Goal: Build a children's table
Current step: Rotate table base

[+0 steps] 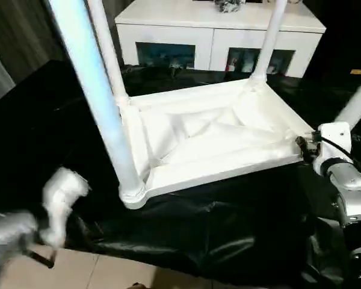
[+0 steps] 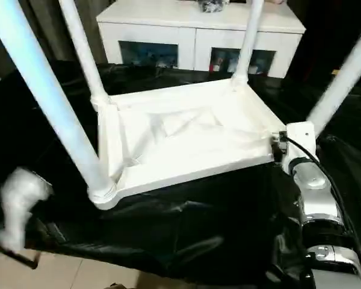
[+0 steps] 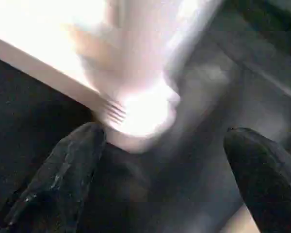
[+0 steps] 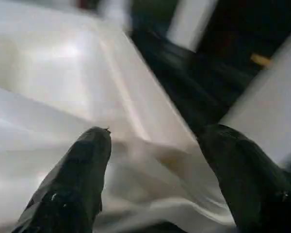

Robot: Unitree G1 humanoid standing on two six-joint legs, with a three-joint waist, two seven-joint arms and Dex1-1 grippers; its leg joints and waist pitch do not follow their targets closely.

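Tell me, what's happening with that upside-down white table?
A robot is putting together a white children's table, which lies upside down on a black sheet. Its legs stand up from the corner sockets. The right claw is open at the table's rim, near one corner. The left claw is open beside the nearest leg's socket, holding nothing.

A black plastic sheet (image 1: 186,235) covers the working surface, glossy and wrinkled, its near edge hanging in folds over a pale tiled floor (image 1: 102,271) that shows at the near left corner. Beyond the sheet's far edge stands a low white cabinet (image 2: 198,27) with 2 dark glass openings in its front — each catches bluish glints, the right one reddish ones too. Something small and grey (image 1: 230,5) lies on the cabinet's top, too small to tell what. A dark curtain (image 1: 24,36) hangs at the far left, and the far right is in deep shadow.
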